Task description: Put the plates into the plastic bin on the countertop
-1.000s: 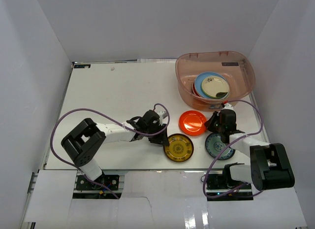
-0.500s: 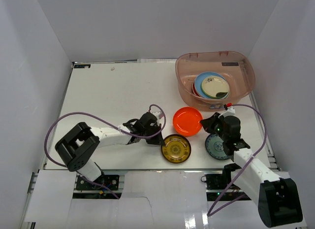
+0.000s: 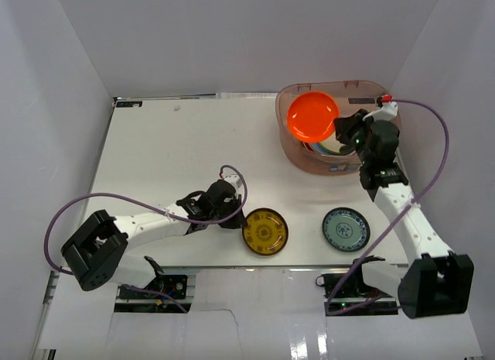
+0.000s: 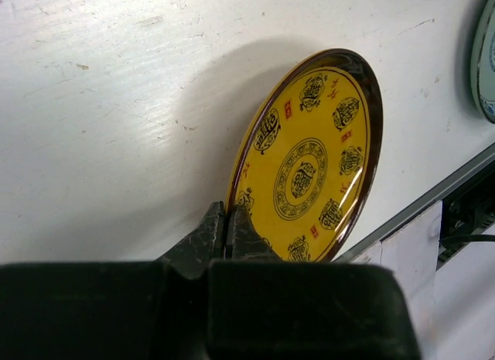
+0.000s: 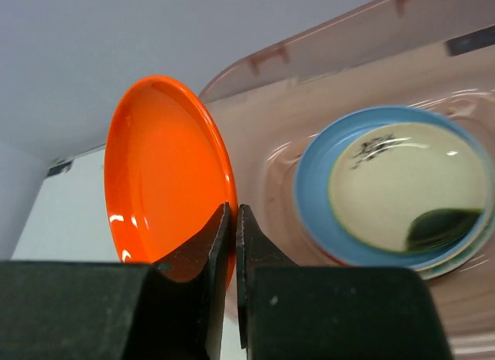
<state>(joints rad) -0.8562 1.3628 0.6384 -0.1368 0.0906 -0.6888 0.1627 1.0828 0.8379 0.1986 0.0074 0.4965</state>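
My right gripper (image 3: 344,130) is shut on the rim of the orange-red plate (image 3: 312,117), holding it in the air over the left part of the plastic bin (image 3: 371,90); in the right wrist view the plate (image 5: 166,174) is pinched at my right gripper (image 5: 233,221). In the bin (image 5: 325,58) lies a stack topped by the cream plate (image 5: 406,190) on the light blue one (image 5: 313,190). My left gripper (image 3: 236,219) is shut on the edge of the amber patterned plate (image 3: 264,231), which fills the left wrist view (image 4: 309,159) at my left gripper (image 4: 225,221). The white-blue patterned plate (image 3: 346,229) lies on the countertop (image 3: 178,143).
White walls enclose the countertop on three sides. The metal frame (image 3: 232,271) runs along the near edge, close to the amber plate (image 4: 433,205). Purple cables loop beside both arms.
My right gripper lifted the orange-red plate off the table and carried it back to above the bin. My left gripper dragged the amber plate slightly left.
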